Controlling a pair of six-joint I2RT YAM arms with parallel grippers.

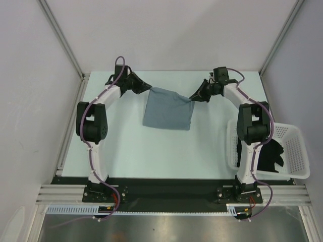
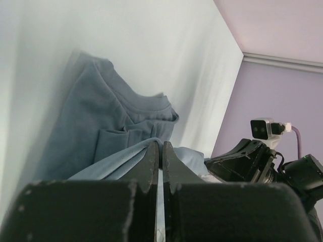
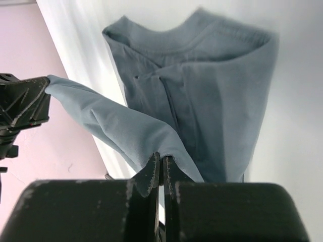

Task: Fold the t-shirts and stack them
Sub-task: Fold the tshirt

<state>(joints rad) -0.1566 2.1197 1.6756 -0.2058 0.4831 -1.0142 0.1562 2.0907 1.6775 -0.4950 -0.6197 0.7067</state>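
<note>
At 12 o'clock on the desk (image 1: 151, 161), the grey-blue t-shirt (image 1: 167, 115) is held up by its far edge, with the near part resting on the surface. Its 10 o'clock corner is pinched by the left hand (image 1: 148, 89), fingers pressed together on a thin fold of cloth, as confirmed in the left wrist view. Its 2 o'clock corner is clamped the same way by the right hand (image 1: 195, 97). The edge between the two hands is pulled fairly taut, so the cloth hangs as a flat sheet. That is judged to be why the corners are gripped wide apart: the lifted half can be carried toward 6 o'clock and laid over the rest without wrinkling. The collar (image 3: 166, 43) is seen lying on the desk in both wrist views. The sleeves appear to be tucked in, though blur makes that uncertain. The black t-shirt (image 1: 272, 154) is kept in the white basket (image 1: 299, 151) at 4 o'clock, well apart, not yet folded. The fold is judged to be midway, and stacking is not begun.
</note>
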